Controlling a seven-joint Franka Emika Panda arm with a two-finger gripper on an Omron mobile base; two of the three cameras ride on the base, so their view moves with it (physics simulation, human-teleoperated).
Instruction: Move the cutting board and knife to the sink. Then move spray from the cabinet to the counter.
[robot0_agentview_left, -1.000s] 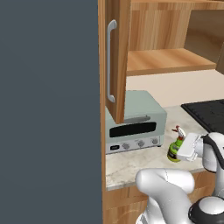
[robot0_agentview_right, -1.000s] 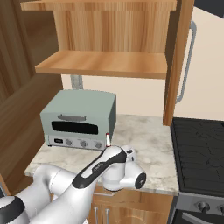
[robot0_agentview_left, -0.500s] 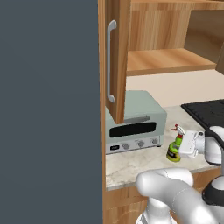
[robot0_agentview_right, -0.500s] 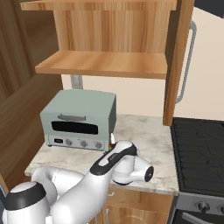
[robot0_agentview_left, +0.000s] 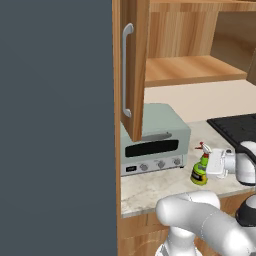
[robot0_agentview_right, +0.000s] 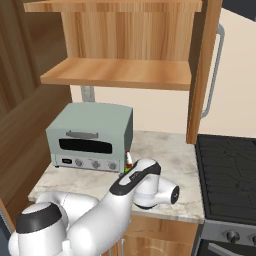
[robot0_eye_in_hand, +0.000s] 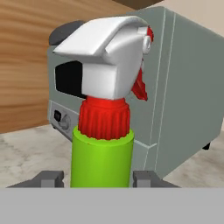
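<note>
- Left base view: since a second ago the spray bottle (robot0_agentview_left: 199, 171) has shifted a little on the surface (robot0_agentview_left: 150, 187) and now stands upright in front of the toaster oven's (robot0_agentview_left: 154, 139) right corner. The white hand (robot0_agentview_left: 218, 164) is close on the bottle's right, about where it was before. The fingers are hidden behind the hand here.
- Left base view, room: the open cabinet (robot0_agentview_left: 190, 70) has a bare wooden shelf above, its door (robot0_agentview_left: 131, 65) with a long silver handle hanging over the toaster oven. A black stovetop (robot0_agentview_left: 239, 128) lies to the right, a dark grey wall to the left.
- Right base view: the arm has swung further right along the marbled surface (robot0_agentview_right: 165, 157); just the red top of the spray bottle (robot0_agentview_right: 128, 162) peeks past it, beside the toaster oven (robot0_agentview_right: 90, 136).
- Hand view: the spray bottle (robot0_eye_in_hand: 103, 153) stands upright between the two fingers (robot0_eye_in_hand: 47, 178), which sit one on each side of its green body; they stand open, with a gap beside it. The toaster oven (robot0_eye_in_hand: 183, 96) stands behind.
</note>
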